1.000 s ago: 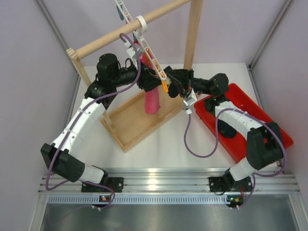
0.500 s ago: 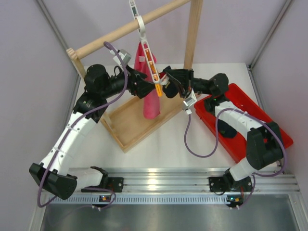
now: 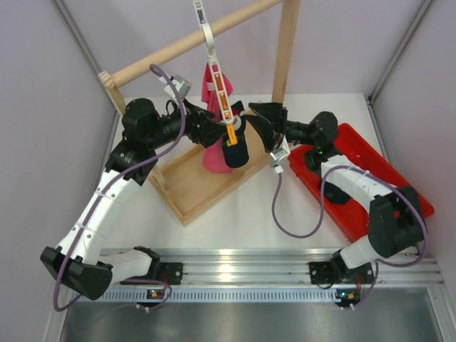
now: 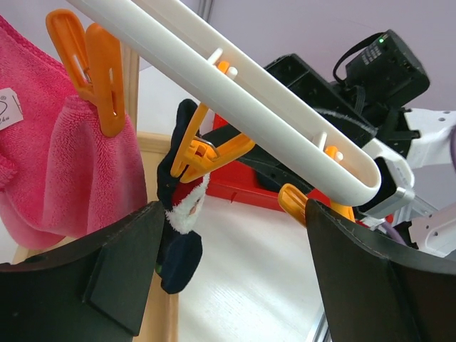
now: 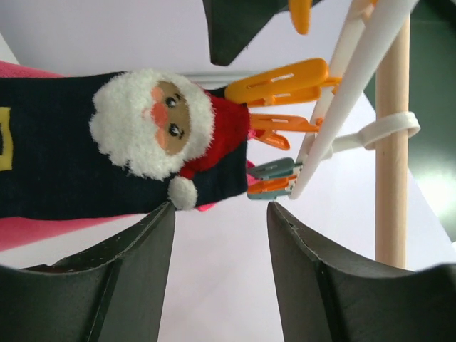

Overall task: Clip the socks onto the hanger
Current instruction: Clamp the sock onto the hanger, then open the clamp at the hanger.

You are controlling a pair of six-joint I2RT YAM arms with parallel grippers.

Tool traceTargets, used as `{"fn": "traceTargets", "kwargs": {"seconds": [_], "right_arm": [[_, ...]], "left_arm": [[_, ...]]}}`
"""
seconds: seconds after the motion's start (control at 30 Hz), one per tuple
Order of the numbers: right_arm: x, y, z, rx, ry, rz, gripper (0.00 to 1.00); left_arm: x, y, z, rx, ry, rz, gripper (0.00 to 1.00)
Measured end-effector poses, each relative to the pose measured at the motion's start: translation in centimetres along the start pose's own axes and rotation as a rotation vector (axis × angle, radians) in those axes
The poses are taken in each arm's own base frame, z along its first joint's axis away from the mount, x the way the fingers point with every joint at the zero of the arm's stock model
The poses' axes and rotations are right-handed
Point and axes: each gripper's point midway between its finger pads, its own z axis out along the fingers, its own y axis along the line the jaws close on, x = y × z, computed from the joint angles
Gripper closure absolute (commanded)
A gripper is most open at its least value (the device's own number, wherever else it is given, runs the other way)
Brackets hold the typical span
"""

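Observation:
The white hanger (image 3: pixel 216 75) hangs by its ring from the wooden rail. One dark navy sock (image 3: pixel 234 151) with a Santa face dangles from an orange clip (image 3: pixel 231 135) near the hanger's lower end. In the right wrist view this sock (image 5: pixel 85 153) sits just past the open right gripper (image 5: pixel 221 210), apart from both fingers. My left gripper (image 4: pixel 234 210) is open below the hanger bar (image 4: pixel 235 100), beside the clipped sock (image 4: pixel 178 239), with nothing between its fingers. From above, the left gripper (image 3: pixel 216 130) and right gripper (image 3: pixel 256 120) flank the sock. A second dark sock (image 3: pixel 337 194) lies in the red tray.
A long pink cloth (image 3: pixel 212 155) hangs from another clip behind the sock. The wooden rail (image 3: pixel 164 53), its upright post (image 3: pixel 286 50) and flat wooden base (image 3: pixel 189 189) surround the hanger. The red tray (image 3: pixel 388 178) stands at the right, under the right arm.
My right gripper has opened and let go of the sock, which now hangs from the orange clip. The left arm drew back to the left and the hanger swung upright.

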Motion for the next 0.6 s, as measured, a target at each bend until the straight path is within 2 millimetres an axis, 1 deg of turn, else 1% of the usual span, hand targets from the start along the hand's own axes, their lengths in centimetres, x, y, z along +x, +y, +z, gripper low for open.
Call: {"fn": "traceTargets", "kwargs": {"seconds": [0.07, 0.2, 0.23, 0.33, 0.43, 0.47, 0.5, 0.6], "right_arm": [[0.1, -0.6, -0.4, -0.005, 0.036, 0.020, 0.44], [0.5, -2.1, -1.3, -0.017, 0.121, 0.107, 0.46], [0.7, -2.7, -1.6, -0.023, 0.146, 0.144, 0.48], [1.5, -4.4, -2.5, -0.048, 0.227, 0.279, 0.50], [1.3, -5.6, -3.6, -0.065, 0.288, 0.436, 0.50], [1.1, -5.7, -3.8, -0.067, 0.297, 0.470, 0.49], [0.6, -5.6, -4.1, -0.074, 0.313, 0.543, 0.49], [-0.4, -4.6, -4.8, -0.086, 0.340, 0.704, 0.50]], "left_arm": [[0.0, 0.1, 0.0, -0.004, 0.001, 0.011, 0.17], [-0.1, 0.2, -0.2, -0.012, 0.005, 0.035, 0.18], [-0.2, 0.2, -0.2, -0.013, 0.006, 0.041, 0.18], [-0.1, 0.6, -0.3, -0.033, 0.011, 0.055, 0.19], [0.1, 1.4, -0.2, -0.075, 0.016, 0.052, 0.21], [0.1, 1.7, -0.2, -0.093, 0.013, 0.050, 0.21], [0.0, 1.9, -0.2, -0.101, 0.011, 0.049, 0.22], [0.2, 2.9, -0.3, -0.151, -0.028, 0.058, 0.29]]}}
